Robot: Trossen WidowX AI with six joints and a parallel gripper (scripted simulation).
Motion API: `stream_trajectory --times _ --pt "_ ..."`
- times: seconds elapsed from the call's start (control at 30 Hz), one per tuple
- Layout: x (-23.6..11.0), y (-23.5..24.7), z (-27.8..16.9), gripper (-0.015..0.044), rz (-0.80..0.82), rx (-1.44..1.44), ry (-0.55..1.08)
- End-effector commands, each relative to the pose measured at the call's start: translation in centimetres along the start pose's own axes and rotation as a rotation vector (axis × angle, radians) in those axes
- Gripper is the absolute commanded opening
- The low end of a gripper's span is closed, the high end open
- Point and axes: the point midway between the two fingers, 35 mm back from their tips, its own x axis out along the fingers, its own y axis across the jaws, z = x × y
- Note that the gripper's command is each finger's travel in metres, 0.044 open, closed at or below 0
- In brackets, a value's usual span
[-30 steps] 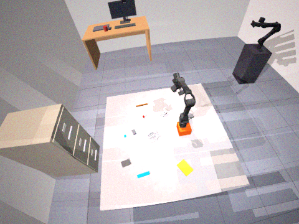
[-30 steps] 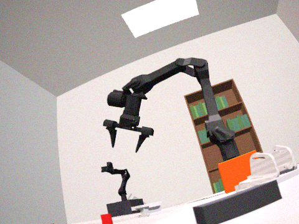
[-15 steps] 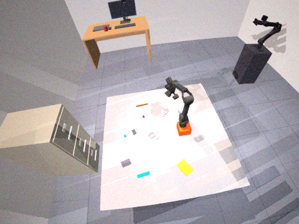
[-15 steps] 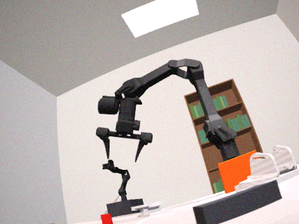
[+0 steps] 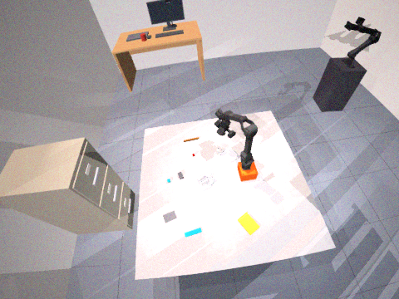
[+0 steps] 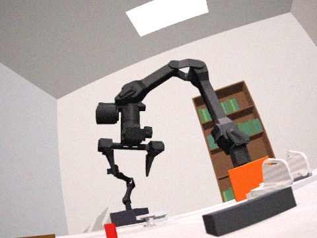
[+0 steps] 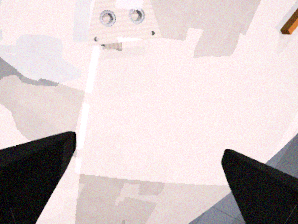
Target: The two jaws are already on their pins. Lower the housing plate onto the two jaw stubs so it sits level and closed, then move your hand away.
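Note:
My gripper (image 5: 225, 134) (image 6: 131, 172) (image 7: 152, 148) is open and empty, high above the white mat. A pale plate with two round ringed features (image 7: 122, 31) lies at the top edge of the wrist view, beyond the fingers; it looks like the small pale part (image 5: 220, 150) (image 6: 153, 219) near the arm. A second white assembly (image 5: 205, 180) lies nearer the mat's middle; in the exterior view it shows two upright rounded panels (image 6: 275, 175). Pale colours blend with the mat, so I cannot tell which part is the housing plate, nor see the stubs or pins clearly.
The arm stands on an orange base (image 5: 248, 172) (image 6: 247, 180). A dark block (image 5: 180, 175) (image 6: 251, 211), a red block (image 5: 193, 154) (image 6: 111, 231), a brown bar (image 5: 191, 139), a cyan bar (image 5: 193, 232), a grey square (image 5: 169, 217) and a yellow block (image 5: 248, 223) lie on the mat.

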Motion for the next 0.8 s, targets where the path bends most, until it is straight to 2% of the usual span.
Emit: stream_trajectory --times 0.0,0.33,0.53,0.67,0.77 --pt "1.1 0.6 1.9 0.044 0.042 -0.065 -0.04" --pt "3.3 2.1 6.8 0.044 0.13 -0.228 -0.131" --pt "3.6 2.2 7.1 0.044 0.136 -0.238 -0.136" --pt "6.8 2.7 7.5 0.044 0.136 -0.238 -0.136" --pt "7.4 2.8 7.5 0.044 0.136 -0.238 -0.136"
